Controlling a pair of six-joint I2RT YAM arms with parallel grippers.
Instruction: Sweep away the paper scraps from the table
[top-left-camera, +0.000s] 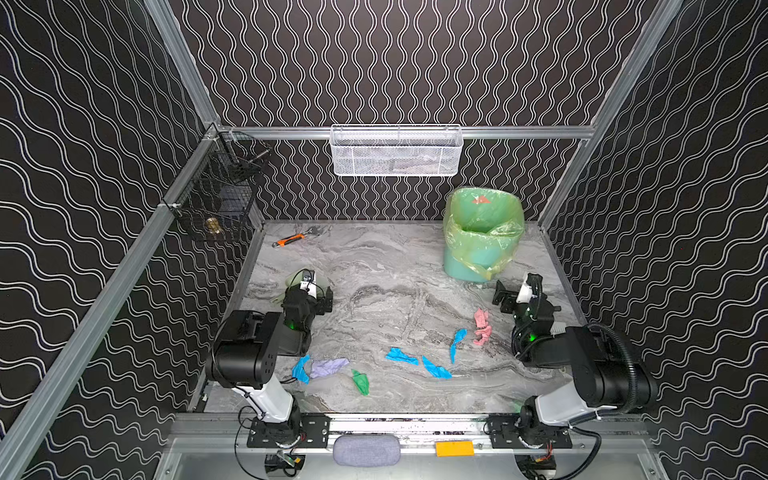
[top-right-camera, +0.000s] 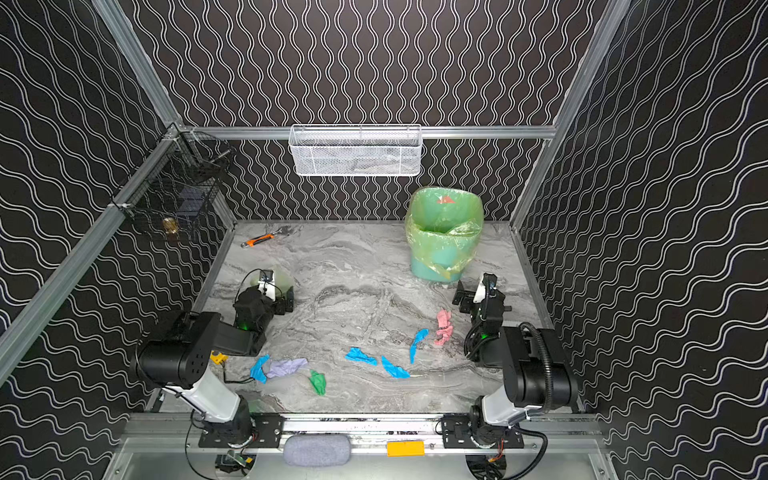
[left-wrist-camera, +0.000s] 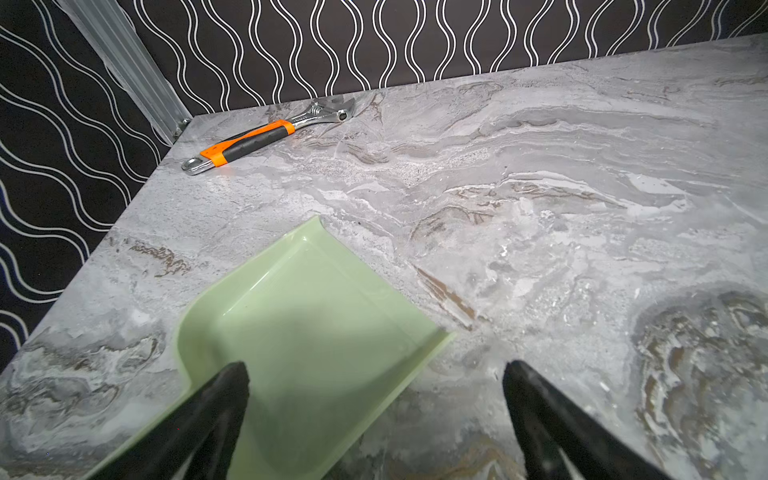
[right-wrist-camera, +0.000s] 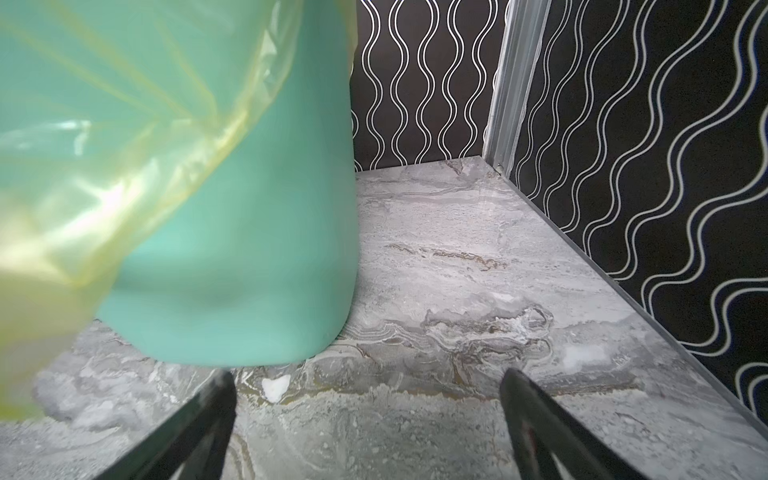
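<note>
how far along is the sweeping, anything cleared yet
Done: nothing that shows. Blue, pink, lilac and green scraps lie spread over the near side of the table.
In hand: nothing held. The left gripper is open at the dustpan, and the right gripper is open beside the bin.
Left: probably gripping the dustpan, gathering every scrap and tipping them into the bin.

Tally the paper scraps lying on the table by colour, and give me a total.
Blue scraps: 4
Pink scraps: 2, lying close together, perhaps one piece
Lilac scrap: 1
Green scrap: 1
Total: 8
</note>
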